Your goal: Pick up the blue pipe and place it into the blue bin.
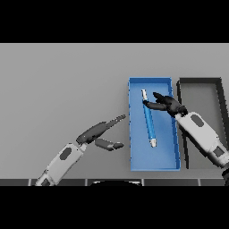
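Head view: slim blue pipe with pale metal ends (148, 119) lies flat on the floor of the shallow rectangular blue bin (154, 163), running lengthwise, upper end slightly nearer the bin's left wall, lower end nearer the middle. Pipe is wholly inside the bin walls.

Right hand (170, 103) sits over the upper part of the bin, arm coming in from the lower right across the bin's right wall. Its fingers (152, 105) are extended and somewhat spread, pointing toward the pipe's upper section; fingertips reach to or just beside the pipe. They do not look wrapped round it. Contact versus a small gap cannot be told from this view.

Left hand (100, 132) is over bare grey table (62, 85), just left of the bin. Fingers straight and relaxed, thumb held apart below them, nothing held. Idle.

A dark grey open bin (222, 94) stands just right of the blue one; part of it is hidden by the right arm, and nothing shows inside the visible part.

Status, judged: placement looks done, since the pipe rests in the correct bin with the hand slack. What is left appears to be only clearing the right hand up and away without dragging the pipe. Nothing else seems outstanding.
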Motion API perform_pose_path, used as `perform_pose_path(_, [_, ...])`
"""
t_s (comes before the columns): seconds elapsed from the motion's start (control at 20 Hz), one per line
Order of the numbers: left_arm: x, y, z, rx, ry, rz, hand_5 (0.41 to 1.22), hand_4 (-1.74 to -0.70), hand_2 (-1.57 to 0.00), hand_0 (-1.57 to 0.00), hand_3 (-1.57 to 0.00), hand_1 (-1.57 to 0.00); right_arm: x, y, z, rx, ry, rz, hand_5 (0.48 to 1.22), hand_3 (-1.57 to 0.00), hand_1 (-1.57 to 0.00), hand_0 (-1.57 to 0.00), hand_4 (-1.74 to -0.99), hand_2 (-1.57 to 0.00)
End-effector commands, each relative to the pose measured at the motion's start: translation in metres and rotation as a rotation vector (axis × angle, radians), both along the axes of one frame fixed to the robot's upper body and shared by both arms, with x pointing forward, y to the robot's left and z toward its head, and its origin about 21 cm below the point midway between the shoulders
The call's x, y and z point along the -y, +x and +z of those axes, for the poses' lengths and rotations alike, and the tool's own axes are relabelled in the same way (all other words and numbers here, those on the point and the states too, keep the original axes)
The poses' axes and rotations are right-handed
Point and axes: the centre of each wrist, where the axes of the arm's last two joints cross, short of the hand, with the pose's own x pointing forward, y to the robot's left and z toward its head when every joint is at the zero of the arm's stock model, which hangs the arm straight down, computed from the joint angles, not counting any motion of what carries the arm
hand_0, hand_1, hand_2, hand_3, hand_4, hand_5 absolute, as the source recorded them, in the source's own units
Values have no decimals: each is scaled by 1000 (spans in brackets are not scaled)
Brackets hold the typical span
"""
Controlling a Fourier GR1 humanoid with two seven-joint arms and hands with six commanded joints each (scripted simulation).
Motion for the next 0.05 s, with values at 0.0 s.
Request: perform_pose_path(0.0, [0,-1,-2,-3,3,1,468,-920,1,1,1,1,2,0,-1,1,0,-3,677,-6,-8,-9,-1129,-7])
